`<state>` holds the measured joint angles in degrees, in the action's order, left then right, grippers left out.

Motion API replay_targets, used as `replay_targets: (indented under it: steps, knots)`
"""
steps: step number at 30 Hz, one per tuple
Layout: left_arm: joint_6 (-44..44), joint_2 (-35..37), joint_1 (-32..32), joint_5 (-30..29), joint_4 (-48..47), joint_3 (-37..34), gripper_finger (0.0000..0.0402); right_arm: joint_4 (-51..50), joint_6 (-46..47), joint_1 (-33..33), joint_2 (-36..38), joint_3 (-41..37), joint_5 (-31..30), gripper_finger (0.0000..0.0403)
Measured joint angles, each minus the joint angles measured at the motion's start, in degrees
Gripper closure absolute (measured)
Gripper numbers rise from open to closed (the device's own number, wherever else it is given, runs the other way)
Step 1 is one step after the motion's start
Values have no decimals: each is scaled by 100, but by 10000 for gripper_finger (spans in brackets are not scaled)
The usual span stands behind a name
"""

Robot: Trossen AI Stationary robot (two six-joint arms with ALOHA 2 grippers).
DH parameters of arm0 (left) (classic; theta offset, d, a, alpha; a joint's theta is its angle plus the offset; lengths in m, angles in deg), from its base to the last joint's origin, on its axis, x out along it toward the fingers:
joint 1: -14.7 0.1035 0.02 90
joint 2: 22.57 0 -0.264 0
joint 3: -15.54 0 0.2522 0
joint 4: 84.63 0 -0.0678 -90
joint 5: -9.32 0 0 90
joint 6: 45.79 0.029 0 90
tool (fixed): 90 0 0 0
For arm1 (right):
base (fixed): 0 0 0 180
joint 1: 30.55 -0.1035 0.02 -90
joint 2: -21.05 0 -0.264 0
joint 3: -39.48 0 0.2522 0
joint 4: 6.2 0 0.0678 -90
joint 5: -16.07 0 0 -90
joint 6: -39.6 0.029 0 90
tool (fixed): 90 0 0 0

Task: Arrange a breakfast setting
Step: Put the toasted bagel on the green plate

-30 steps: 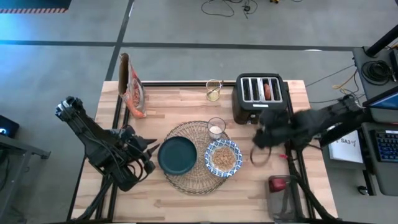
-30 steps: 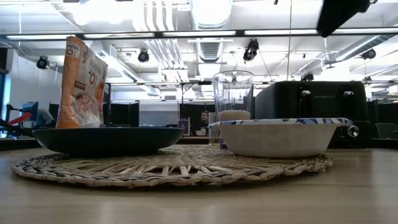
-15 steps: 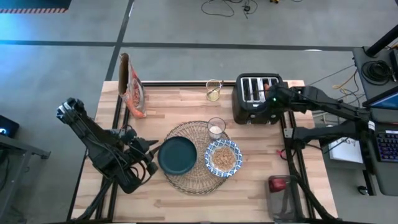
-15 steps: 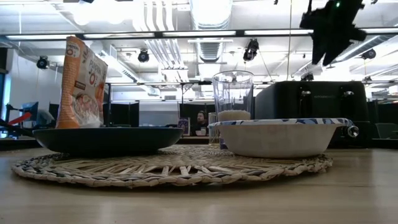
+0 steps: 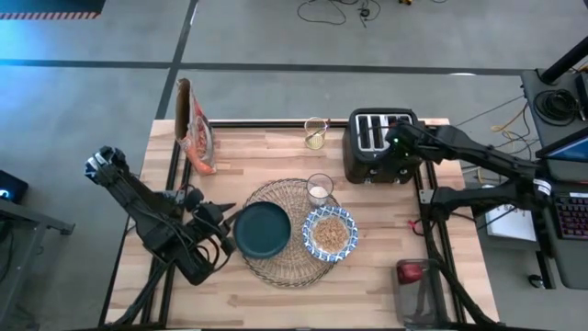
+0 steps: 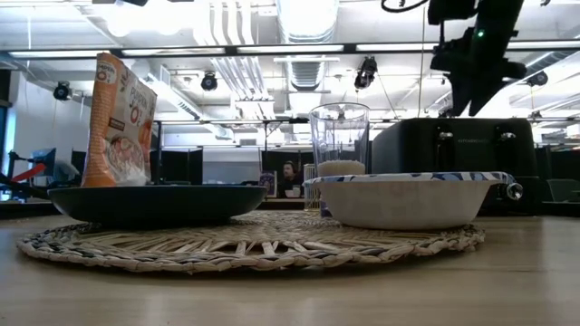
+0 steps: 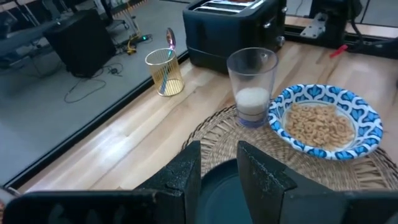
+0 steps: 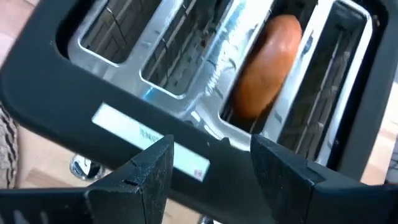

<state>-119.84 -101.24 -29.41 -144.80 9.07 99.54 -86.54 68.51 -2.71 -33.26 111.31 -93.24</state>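
The round straw placemat (image 5: 285,267) lies at the table's middle. On it rest the dark teal plate (image 5: 263,230), the blue-and-white bowl (image 5: 330,233) with cereal, and the small clear glass (image 5: 319,190) with some milk. A spoon (image 7: 169,38) stands in a yellowish cup (image 5: 315,133) at the far edge. My left gripper (image 5: 228,225) is open and level at the plate's left edge (image 7: 217,186); I cannot tell whether it touches. My right gripper (image 8: 211,155) is open and empty above the black toaster (image 5: 379,145).
A brown piece of food (image 8: 267,62) stands in one toaster slot. A cereal bag (image 5: 195,129) stands at the far left. A red-topped object (image 5: 411,271) sits at the table's near right edge. Bare wood shows to the right of the bowl.
My right gripper has swung from the table right of the bowl toward the far edge and now hangs over the toaster, coming down a little. My left gripper has stayed almost still at the plate's left edge.
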Motion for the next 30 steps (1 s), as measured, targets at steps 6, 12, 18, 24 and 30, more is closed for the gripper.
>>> replay_targets:
  steps: [6,12,18,24,30]
  knots:
    - [3,0,157,-4,-134,-20,314,617,-491,458,-333,71,-17,200]
    - [6,0,184,-113,-401,2,314,1071,-991,1105,-859,66,-21,200]
    - [5,0,184,-68,-495,50,314,1199,-1234,1402,-1048,84,72,214]
    - [5,2,184,7,-496,214,314,1124,-1240,1418,-655,55,150,228]
    - [65,2,184,-204,-508,294,314,1156,-1185,1505,-416,55,128,228]
